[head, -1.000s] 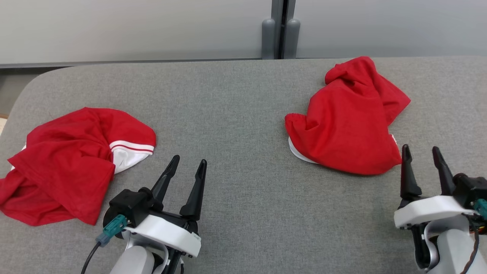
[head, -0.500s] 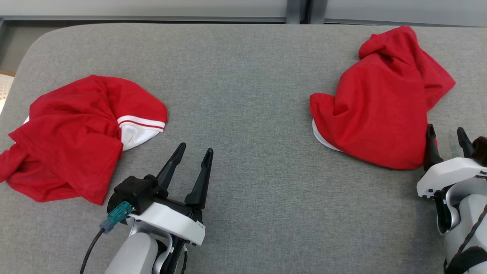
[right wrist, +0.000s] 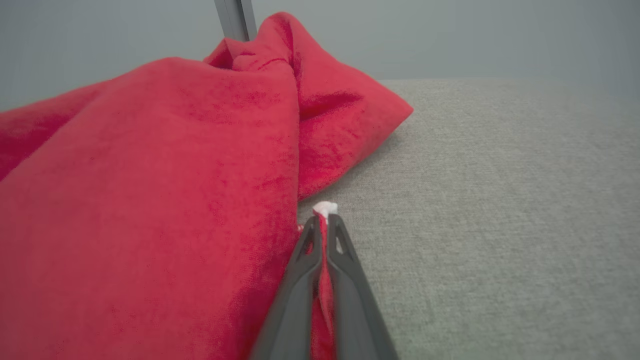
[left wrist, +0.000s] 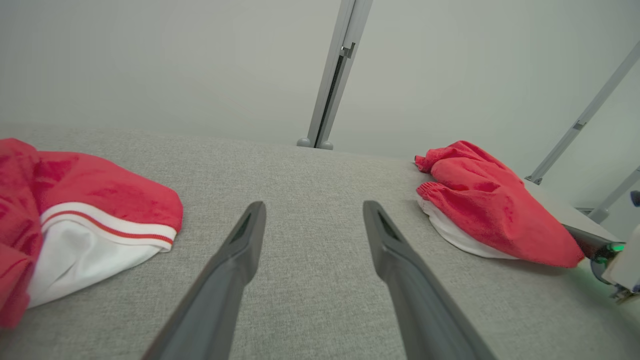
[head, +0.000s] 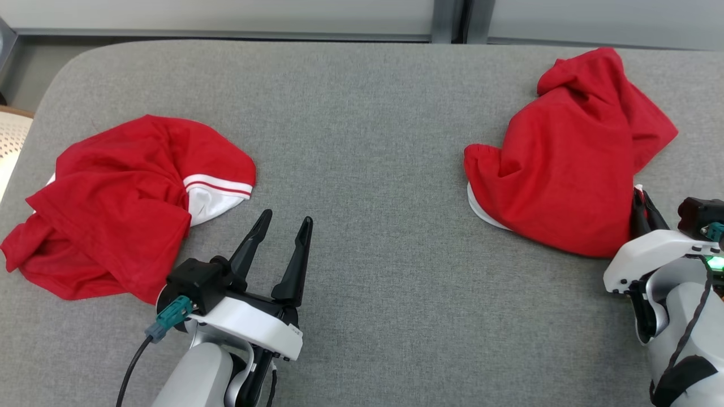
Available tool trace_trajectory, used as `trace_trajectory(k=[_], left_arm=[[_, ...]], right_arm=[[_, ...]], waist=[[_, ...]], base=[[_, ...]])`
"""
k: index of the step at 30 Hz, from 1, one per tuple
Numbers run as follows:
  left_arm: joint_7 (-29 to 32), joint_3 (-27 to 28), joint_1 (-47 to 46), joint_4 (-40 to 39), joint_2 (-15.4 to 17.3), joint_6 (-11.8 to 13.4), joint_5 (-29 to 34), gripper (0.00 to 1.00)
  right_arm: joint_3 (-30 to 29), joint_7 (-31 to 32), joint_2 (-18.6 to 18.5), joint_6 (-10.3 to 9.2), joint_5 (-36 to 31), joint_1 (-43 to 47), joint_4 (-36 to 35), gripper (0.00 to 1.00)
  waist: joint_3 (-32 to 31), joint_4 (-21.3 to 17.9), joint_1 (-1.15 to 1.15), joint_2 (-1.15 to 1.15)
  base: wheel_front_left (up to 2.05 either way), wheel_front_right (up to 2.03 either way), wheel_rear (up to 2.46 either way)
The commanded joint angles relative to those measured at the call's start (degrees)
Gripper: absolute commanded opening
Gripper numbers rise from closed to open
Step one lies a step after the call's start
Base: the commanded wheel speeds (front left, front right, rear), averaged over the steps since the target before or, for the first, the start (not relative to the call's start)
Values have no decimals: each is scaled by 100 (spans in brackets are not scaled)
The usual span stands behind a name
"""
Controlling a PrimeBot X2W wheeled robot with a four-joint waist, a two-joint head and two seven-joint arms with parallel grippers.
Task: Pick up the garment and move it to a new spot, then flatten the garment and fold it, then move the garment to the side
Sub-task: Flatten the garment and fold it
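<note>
Lying in a crumpled red heap, the garment (head: pixel 560 164) is found on the grey table (head: pixel 362 141) toward its far right corner, with a strip of white cloth (head: pixel 481 212) showing under its near left side. The right gripper (head: pixel 641 198) is set against the heap's near right edge, close to the table's right edge. Its two dark fingers are pressed together, and a thin fold of red cloth is pinched between them. In the right wrist view a small white tag (right wrist: pixel 325 206) is seen poking out just past the tips, while the bulk of the garment (right wrist: pixel 150 200) is piled to the left of the fingers.

The left gripper (head: pixel 285 217) is held above bare table near the middle of the near edge. Its fingers are spread apart and nothing is held between them. A second red shirt (head: pixel 113 209), with a white sleeve and striped trim, is bunched by the table's left edge, just beside that gripper's wrist and well apart from the garment.
</note>
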Motion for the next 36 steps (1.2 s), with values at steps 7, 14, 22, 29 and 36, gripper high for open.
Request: trace_trajectory(k=[7,14,22,29,36], left_arm=[[-3,65,164,68,-15,-8,-36,100],[-3,62,441,114,-59,-9,-57,100],[-3,40,630,119,-114,-9,-125,100],[-3,58,763,171,-139,-9,-122,100],[-3,184,838,149,-148,-9,-117,100]], right_arm=[[637,-324,100,-2,298,-62,-477,0],[1825,-136,300,-1,594,-292,-1599,0],[2890,147,563,-1,1684,-1369,-2563,0],[2543,-344,606,-1,1994,-2428,-2128,0],[1260,-567,362,-1,1902,-1786,-1379,0]], waist=[[-537,-120,0,0],[-1058,-114,0,0],[-1381,171,0,0],[-1467,329,0,0],[-1446,205,0,0]], base=[[0,0,0],[0,0,0],[0,0,0],[0,0,0],[0,0,0]])
